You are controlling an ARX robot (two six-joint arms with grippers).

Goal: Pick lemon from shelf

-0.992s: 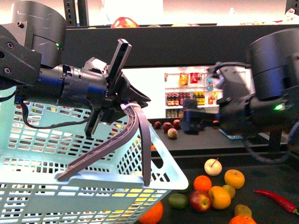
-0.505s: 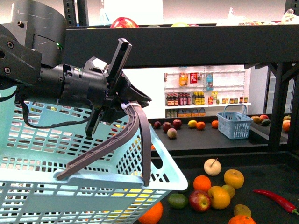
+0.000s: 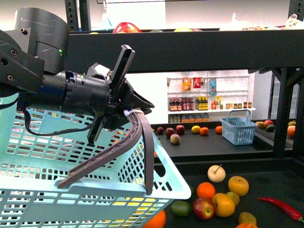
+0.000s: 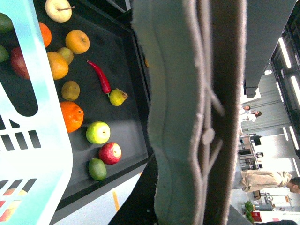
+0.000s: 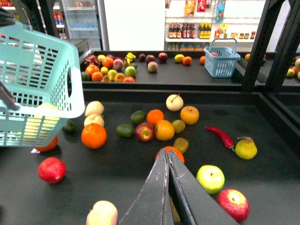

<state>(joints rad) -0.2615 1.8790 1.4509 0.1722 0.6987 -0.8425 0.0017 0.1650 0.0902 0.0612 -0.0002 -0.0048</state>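
Basket (image 3: 71, 161): light-teal mesh, hanging tilted over the left side of the lower tray (image 5: 272, 187); in the front view it covers the fruit beneath it.
Left gripper (image 3: 129, 110): clamped on the basket's two grey-brown handles (image 3: 140, 142), which fill most of the left wrist view.
Right gripper (image 5: 167, 158): fingers pressed together with nothing between them, above the tray's near edge; out of the front view.
Lemon: cannot be picked out for certain; a pale yellow fruit (image 5: 40, 117) shows through the basket's mesh wall, too blurred to name.
Shelf (image 3: 190, 47): black rack; its upper tier's rim crosses the top of the front view with fruit on it.
In the way: an orange (image 5: 176, 152) lies just beyond the right fingertips, partly hidden by them.
Around it: green apple (image 5: 210, 178) and red apple (image 5: 234, 202) towards the tray's near right corner; red chilli (image 5: 220, 136) beside a yellow pear (image 5: 245, 148); a large orange (image 5: 93, 135) near the basket.
Farther tray: small blue basket (image 5: 222, 61) among scattered fruit.
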